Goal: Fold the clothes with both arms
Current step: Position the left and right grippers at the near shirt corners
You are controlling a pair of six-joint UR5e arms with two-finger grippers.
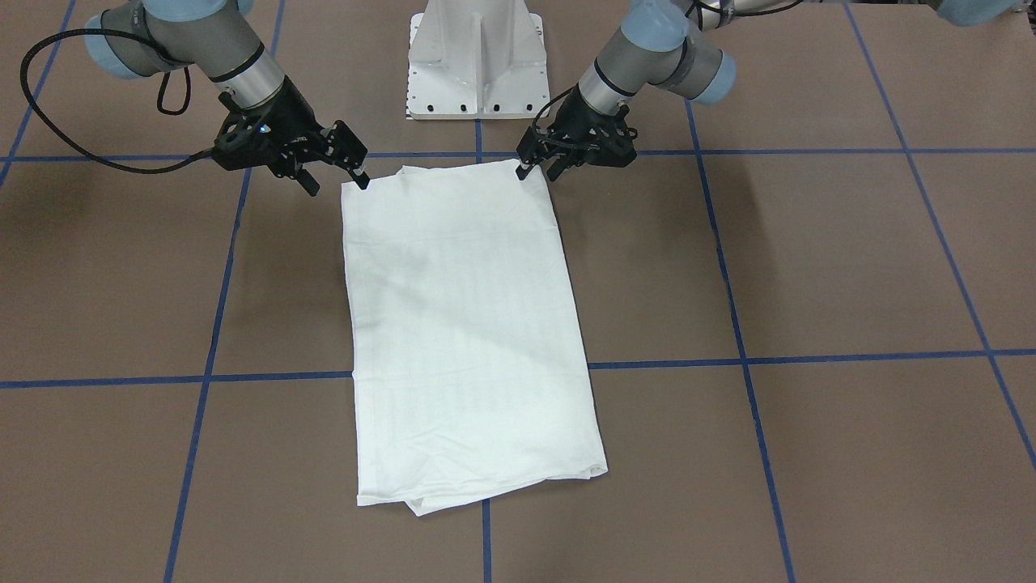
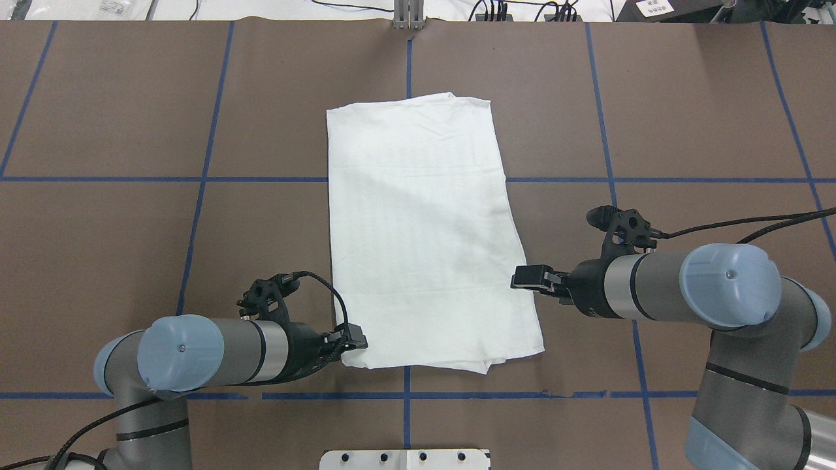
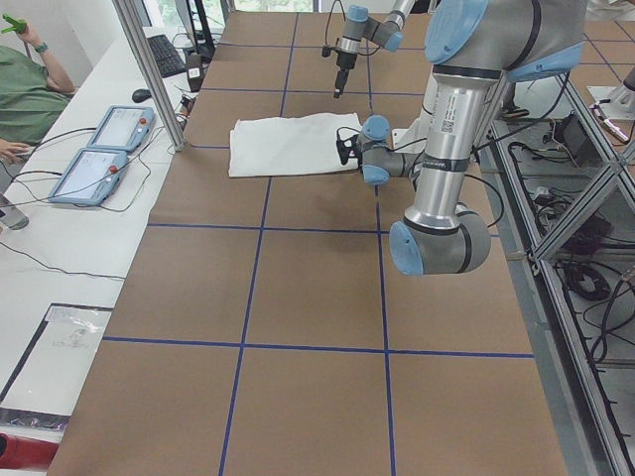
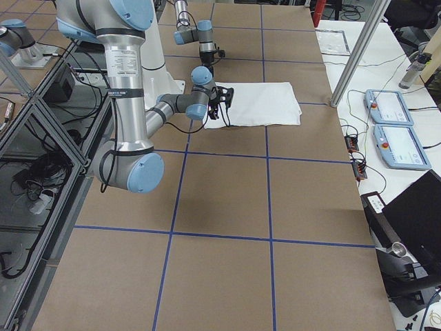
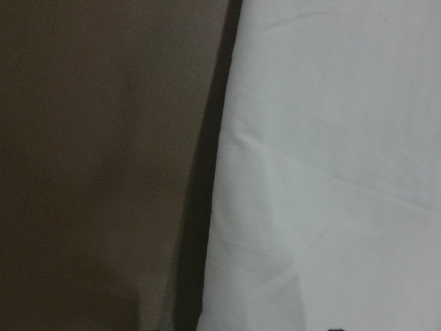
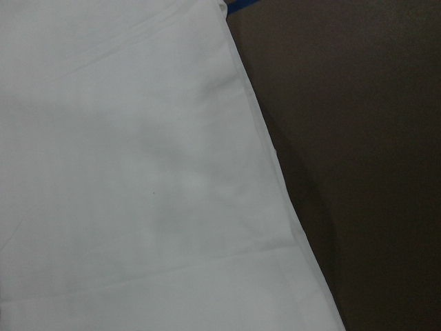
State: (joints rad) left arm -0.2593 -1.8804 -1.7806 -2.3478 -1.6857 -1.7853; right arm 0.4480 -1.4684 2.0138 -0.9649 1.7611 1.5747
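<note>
The shirt (image 1: 465, 340) is lying on the surface (image 1: 809, 267), stretching long-ways away from the robot. The left gripper (image 1: 541, 170) and right gripper (image 1: 336, 185) are hovering open at its near corners, probably holding nothing.

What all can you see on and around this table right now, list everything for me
shirt: one, white, folded into a long rectangle, mid-table
table: one, brown with a blue tape grid
pedestal: one, white, at the robot's edge of the table
control tablets: two, pale blue-grey, on the white side bench
keyboard: one, black, on the same bench
person: one, green top, by the bench
left arm: one, silver-grey with light-blue caps
right arm: one, same colours
left gripper: black, open, at the shirt's corner
right gripper: black, open, by the shirt's edge
</note>
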